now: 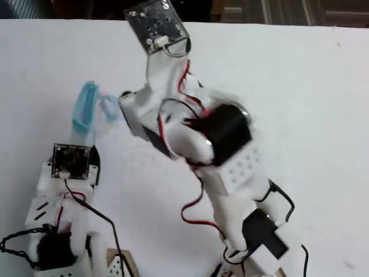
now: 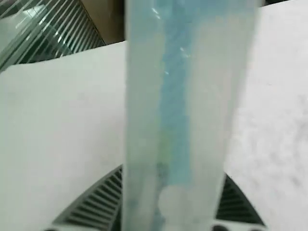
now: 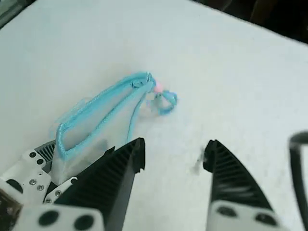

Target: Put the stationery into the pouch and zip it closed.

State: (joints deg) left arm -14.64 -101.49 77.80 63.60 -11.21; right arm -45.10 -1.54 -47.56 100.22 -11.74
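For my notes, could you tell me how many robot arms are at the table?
2. The left arm is at the near left, gripping the pouch; the right arm spans the middle, right gripper open.

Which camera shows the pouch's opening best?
Right wrist view: the pouch faces it mouth-on, blue rim spread open, zip pull at its end. High view shows it as a narrow blue sliver beside an arm; left wrist view shows its translucent side up close.
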